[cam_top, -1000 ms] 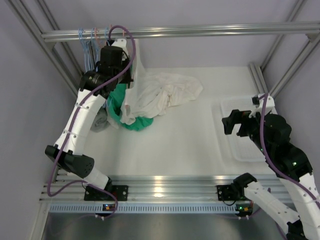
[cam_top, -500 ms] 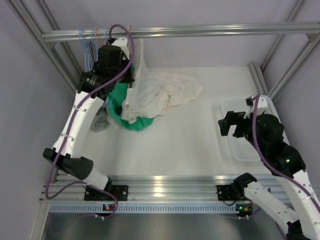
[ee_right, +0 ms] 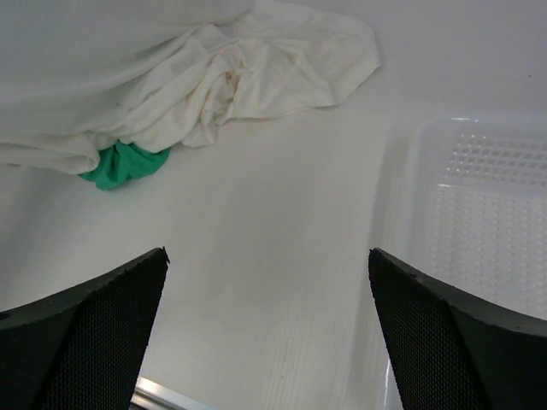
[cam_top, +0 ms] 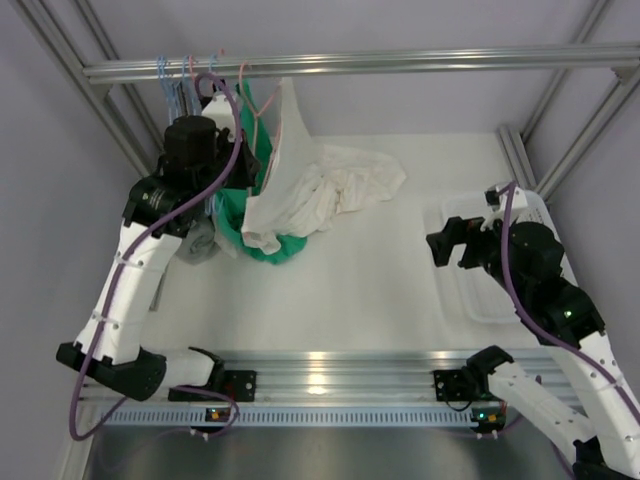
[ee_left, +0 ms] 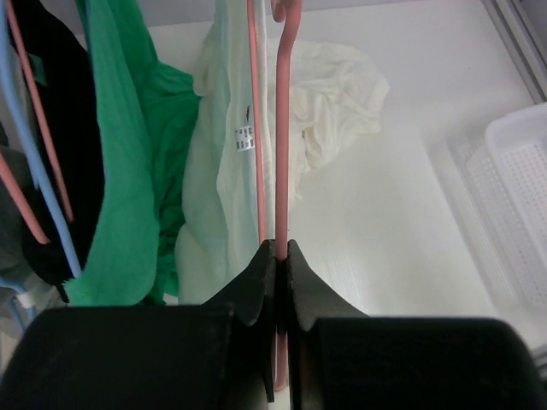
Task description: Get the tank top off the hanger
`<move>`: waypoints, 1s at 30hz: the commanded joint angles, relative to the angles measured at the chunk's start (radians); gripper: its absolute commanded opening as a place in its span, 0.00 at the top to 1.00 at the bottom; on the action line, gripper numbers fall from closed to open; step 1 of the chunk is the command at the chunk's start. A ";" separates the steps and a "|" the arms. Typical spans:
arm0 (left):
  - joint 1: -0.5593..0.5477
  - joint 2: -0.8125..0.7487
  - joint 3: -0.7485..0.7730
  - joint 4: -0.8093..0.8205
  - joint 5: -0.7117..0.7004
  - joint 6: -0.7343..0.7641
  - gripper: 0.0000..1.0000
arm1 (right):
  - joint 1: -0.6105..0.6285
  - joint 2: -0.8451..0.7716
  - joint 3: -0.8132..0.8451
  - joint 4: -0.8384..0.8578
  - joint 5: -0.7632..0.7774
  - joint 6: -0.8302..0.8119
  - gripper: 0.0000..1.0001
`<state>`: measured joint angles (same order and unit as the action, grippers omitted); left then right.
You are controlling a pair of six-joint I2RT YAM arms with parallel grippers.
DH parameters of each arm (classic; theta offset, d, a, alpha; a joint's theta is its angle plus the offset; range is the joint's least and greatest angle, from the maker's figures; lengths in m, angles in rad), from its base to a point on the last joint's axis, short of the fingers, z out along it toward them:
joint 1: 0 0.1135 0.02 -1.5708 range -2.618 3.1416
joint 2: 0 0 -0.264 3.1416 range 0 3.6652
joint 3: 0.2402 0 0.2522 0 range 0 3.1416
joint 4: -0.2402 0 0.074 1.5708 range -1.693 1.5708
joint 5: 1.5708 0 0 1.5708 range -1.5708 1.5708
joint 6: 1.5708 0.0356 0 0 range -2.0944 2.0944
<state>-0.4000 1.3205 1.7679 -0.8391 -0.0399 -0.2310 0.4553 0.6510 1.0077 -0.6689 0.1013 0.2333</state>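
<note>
Where the green garment (ee_left: 128, 154) hangs at far left, its top is cut off in the left wrist view. Beside it the left fingers (ee_left: 272, 269) are clamped together on a bar of the pink hanger (ee_left: 282, 128), whose hook runs out of frame. The tank top (cam_top: 310, 190) droops from it onto the bench (cam_top: 380, 270), covering part of the green cloth. Farther right, the right fingers (cam_top: 450, 247) stand wide apart beside a white tray (ee_right: 479, 196), holding nothing.

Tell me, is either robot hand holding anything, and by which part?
The left hand is shut on the pink hanger, pinching one thin bar of its frame. The right hand is open and empty.
</note>
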 commanded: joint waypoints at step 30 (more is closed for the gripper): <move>-0.010 -0.417 -0.394 0.035 0.541 -0.054 1.00 | 0.336 0.730 0.393 0.589 -0.032 -0.086 0.34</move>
<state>-0.4065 0.9222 1.3491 -0.8448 0.4286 -0.2691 0.7670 1.3506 1.3464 -0.1341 0.0074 0.1825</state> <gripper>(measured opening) 0.044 0.663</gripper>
